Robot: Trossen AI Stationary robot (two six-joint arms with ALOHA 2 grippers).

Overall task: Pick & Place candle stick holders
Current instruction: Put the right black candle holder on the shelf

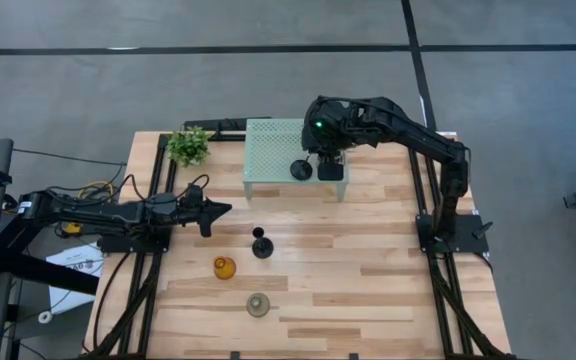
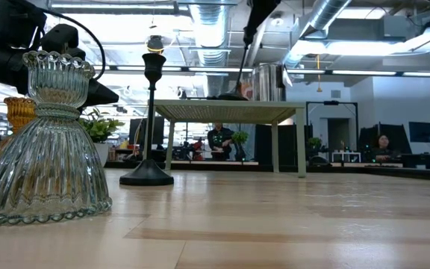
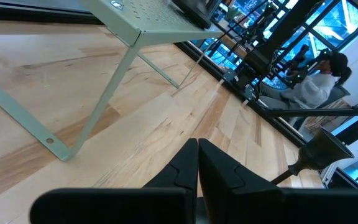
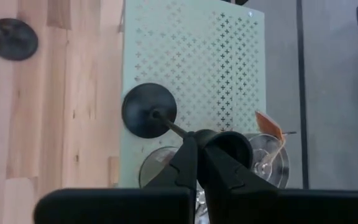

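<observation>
right claw (image 4: 196, 144) pinches 1 black holder (image 4: 149, 111) by the top; stem slanted, base off to one side on shelf (image 4: 229, 56); left claw (image 1: 218, 210) pressed together

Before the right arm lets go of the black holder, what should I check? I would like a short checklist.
1. Right gripper shut on the black holder at its stem: ok.
2. Holder's base over the shelf: ok.
3. Base resting flat on the shelf: cannot tell.
4. Silvery holders nearby clear of it: cannot tell.
5. Left gripper shut, away from the shelf: ok.
</observation>
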